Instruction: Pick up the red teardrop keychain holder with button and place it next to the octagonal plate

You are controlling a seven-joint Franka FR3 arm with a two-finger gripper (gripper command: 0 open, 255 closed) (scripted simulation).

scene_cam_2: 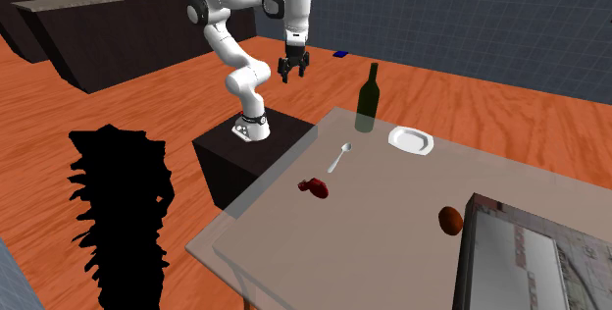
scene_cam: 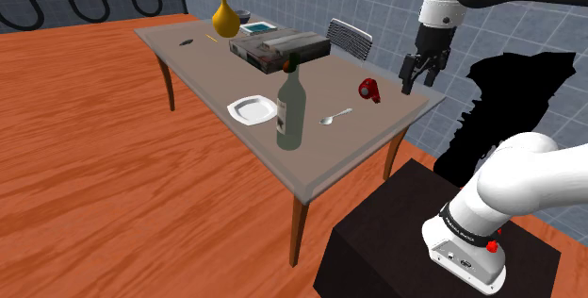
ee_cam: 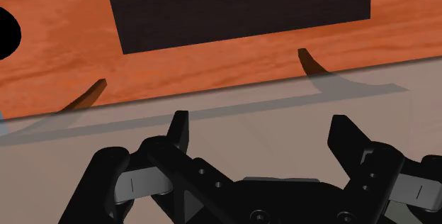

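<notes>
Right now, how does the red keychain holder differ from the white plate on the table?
The keychain holder is red and lumpy; the plate is white and flat, with an angular rim. The keychain holder is smaller than the plate. The keychain holder lies nearer the gripper; the plate sits beside the dark bottle. Both rest on the grey table, unheld.

My stand runs off the shoulder view's bottom edge. Small dark item at the bench's far end: too small to name.
</notes>
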